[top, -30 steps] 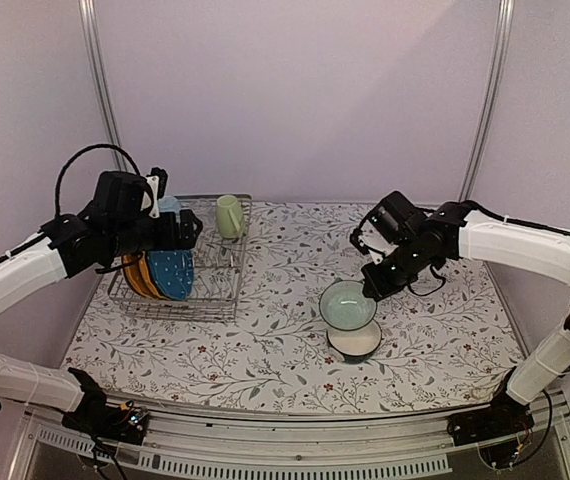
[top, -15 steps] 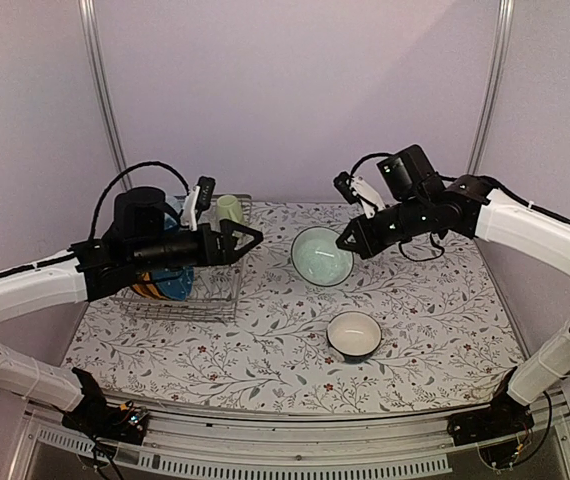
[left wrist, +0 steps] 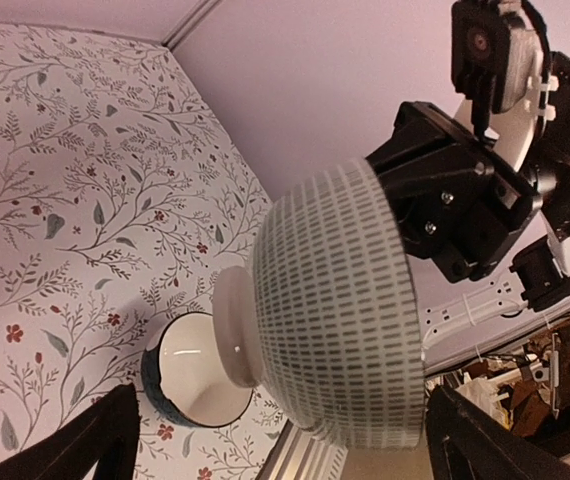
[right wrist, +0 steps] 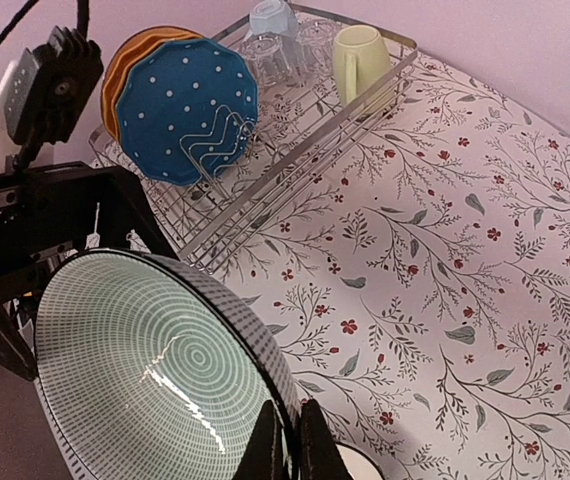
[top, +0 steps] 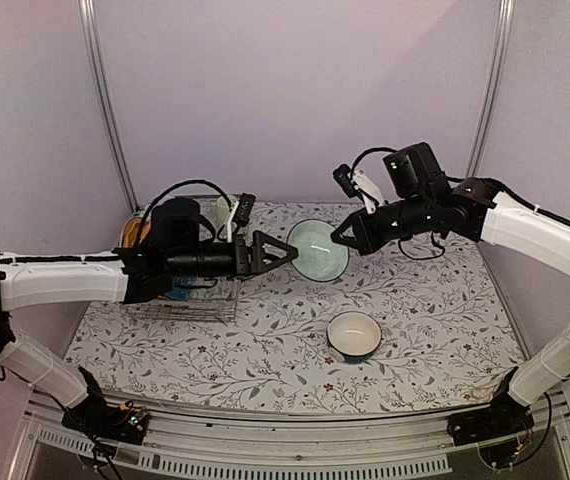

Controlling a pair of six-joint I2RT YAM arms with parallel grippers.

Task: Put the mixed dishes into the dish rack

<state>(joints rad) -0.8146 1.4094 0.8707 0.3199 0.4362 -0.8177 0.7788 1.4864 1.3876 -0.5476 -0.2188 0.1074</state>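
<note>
The right fingers (top: 339, 238) are clamping the rim of a teal bowl (top: 317, 250) in midair, while the left fingers (top: 277, 250) are hanging spread apart facing its underside.

Ringed teal bowl (top: 317, 249): tilted on edge, clear of the worktop (top: 265, 345), rim clamped by the right pincer (right wrist: 283, 440).
Second bowl (top: 354, 335): upright on the worktop, cream inside, dark outside.
Dish rack (right wrist: 300, 150): holds the blue dotted plate (right wrist: 187, 110) and orange-yellow plate (right wrist: 123, 62) on edge, plus the pale green mug (right wrist: 362, 62), light blue mug (right wrist: 270, 17) and clear glass (right wrist: 265, 55).
</note>
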